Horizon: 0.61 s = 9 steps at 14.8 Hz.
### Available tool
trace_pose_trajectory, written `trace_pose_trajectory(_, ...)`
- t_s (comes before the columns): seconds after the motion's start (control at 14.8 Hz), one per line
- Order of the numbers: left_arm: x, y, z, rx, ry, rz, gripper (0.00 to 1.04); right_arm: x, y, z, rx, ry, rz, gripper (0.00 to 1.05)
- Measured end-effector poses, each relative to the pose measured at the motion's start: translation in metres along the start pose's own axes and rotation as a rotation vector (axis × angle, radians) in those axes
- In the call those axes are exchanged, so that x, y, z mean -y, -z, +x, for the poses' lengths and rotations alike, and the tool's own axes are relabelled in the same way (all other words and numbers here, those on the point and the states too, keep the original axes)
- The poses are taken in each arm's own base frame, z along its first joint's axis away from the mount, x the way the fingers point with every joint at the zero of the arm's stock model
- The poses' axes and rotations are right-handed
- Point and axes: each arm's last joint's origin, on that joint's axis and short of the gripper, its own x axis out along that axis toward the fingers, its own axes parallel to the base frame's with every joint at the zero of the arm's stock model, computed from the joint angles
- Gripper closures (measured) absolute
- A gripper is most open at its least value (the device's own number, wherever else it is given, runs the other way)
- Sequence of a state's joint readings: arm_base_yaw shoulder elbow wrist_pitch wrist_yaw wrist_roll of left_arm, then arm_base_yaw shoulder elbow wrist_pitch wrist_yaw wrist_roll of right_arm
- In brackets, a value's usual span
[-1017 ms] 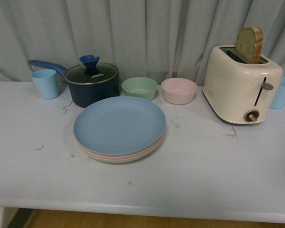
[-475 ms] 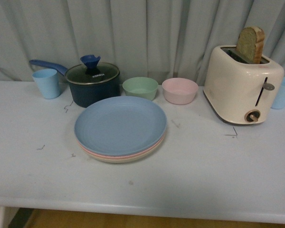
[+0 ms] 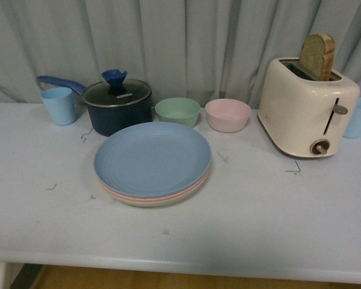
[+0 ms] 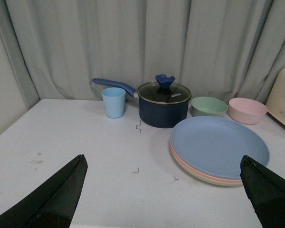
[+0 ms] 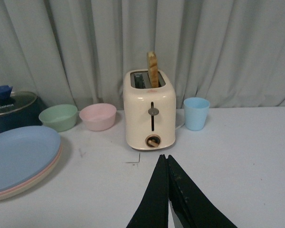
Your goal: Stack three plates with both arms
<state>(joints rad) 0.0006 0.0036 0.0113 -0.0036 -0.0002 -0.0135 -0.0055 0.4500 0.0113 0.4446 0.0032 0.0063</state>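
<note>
Front view: neither arm is showing here; the table [image 3: 259, 211] is carrying everything.
Saucepan: the dark blue saucepan [image 3: 117, 111] is sitting at the back left under a glass lid [image 3: 116, 93] with a blue knob; whatever is inside is not making itself out through the lid.
Toaster: the cream toaster [image 3: 307, 108] is standing at the back right and holding one slice of bread [image 3: 317, 56] upright in a slot.
Bowls: the green bowl [image 3: 177, 111] and the pink bowl [image 3: 227, 115] are sitting side by side between saucepan and toaster; their insides are looking bare from this angle.
Cups: the left blue cup [image 3: 58, 106] is standing beside the saucepan; the right blue cup [image 3: 357, 118] is being cut off by the frame edge behind the toaster.
Hidden parts: the pink plate [image 3: 168, 195] and the cream plate [image 3: 159, 202] are showing only as thin rims under the top one.
Plates: the blue plate [image 3: 151, 159] is lying on top of the stack, matte, round and shallow, in front of the saucepan and bowls, left of centre.
Left gripper [image 4: 164, 190]: its two dark fingers are standing wide apart at the frame corners, holding nothing, well back from the stack.
Right gripper [image 5: 168, 164]: its fingers are pressing together to a point, gripping nothing, in front of the toaster.
</note>
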Motion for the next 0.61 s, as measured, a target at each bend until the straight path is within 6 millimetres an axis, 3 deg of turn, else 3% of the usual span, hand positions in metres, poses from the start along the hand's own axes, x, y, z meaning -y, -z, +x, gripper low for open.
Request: trace_pose_trajectory(0.61, 0.000, 0.000, 0.000, 0.000, 0.000, 0.000, 0.07, 0.000, -0.001, -0.016, 0.008, 0.000, 0.000, 1.03)
